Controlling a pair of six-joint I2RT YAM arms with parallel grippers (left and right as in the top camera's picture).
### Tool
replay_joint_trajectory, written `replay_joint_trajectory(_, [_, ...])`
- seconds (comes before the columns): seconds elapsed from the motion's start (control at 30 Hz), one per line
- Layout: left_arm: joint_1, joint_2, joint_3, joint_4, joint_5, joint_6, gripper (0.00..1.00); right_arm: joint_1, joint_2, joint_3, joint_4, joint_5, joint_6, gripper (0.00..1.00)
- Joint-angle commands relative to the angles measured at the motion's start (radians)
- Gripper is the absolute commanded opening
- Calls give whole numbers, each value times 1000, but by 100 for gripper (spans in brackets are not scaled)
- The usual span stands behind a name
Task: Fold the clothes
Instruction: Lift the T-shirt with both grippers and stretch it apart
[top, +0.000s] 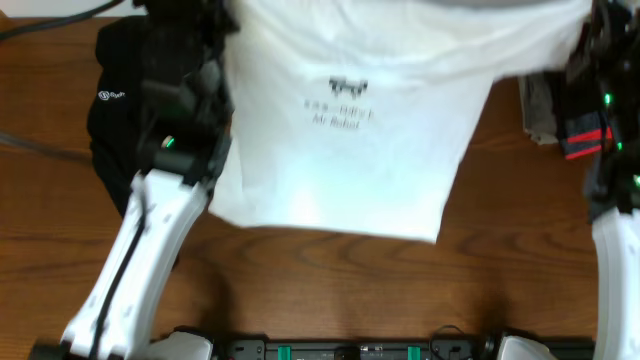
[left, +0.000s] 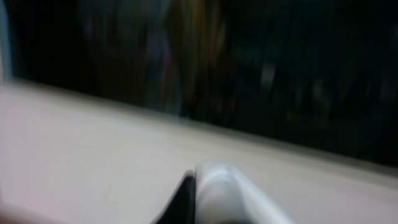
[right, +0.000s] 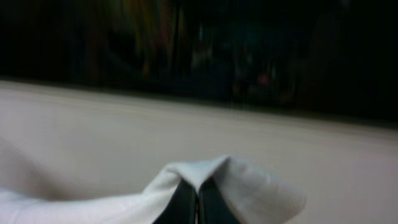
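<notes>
Your left gripper (left: 194, 186) and right gripper (right: 198, 190) each pinch an upper edge of the white T-shirt (top: 340, 150), jaws closed tight on cloth. They hold it spread above the table (top: 500, 280), likely to flatten it for folding.

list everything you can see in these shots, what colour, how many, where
white T-shirt: one, white with a small grey print, spread over the table's middle, top edge lifted between the arms
black garment: one, black with a small white logo, on the table at left, partly under the left arm
folded garments: small pile, count unclear, grey with red stripes beside it, at the right edge by the right arm
cable: one, dark, far left corner
table: one, brown wood
left arm: white and black, left side
right arm: white and black, right side
left gripper: shut on white cloth
right gripper: shut on a fold of white cloth
</notes>
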Motion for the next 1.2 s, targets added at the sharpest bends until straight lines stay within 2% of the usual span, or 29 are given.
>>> replay_joint_trajectory(0.0, [6,69,18,194,2,70,6,16,51,21,167,6,86,1])
replay_joint_trajectory(0.07, [8,97,18,337,98,113,6,16,70,44,257,23,129,1])
replay_joint_trajectory(0.13, [9,98,19,397,178,126,6,16,76,85,257,35,130,1])
replay_joint_trajectory(0.27, [10,86,22,343,216,126,6,16,77,148,153,33,80,1])
replay_joint_trajectory(0.43, [13,87,22,40,217,125,6,17,93,150,-35,30,5,1])
replay_joint_trajectory(0.7, [30,88,22,-500,217,121,6,18,161,150,-492,-22,-12,1])
replay_joint_trajectory(0.8, [30,88,22,-655,217,119,6,21,167,150,-622,-34,-12,1])
replay_joint_trajectory(0.9, [30,86,22,-745,217,71,6,25,166,150,-662,-66,-12,1])
replay_joint_trajectory(1.03, [30,78,22,-690,217,56,6,26,164,150,-585,-101,-13,1])
replay_joint_trajectory(1.17, [40,78,22,-412,217,56,6,35,169,150,-349,-90,-54,1])
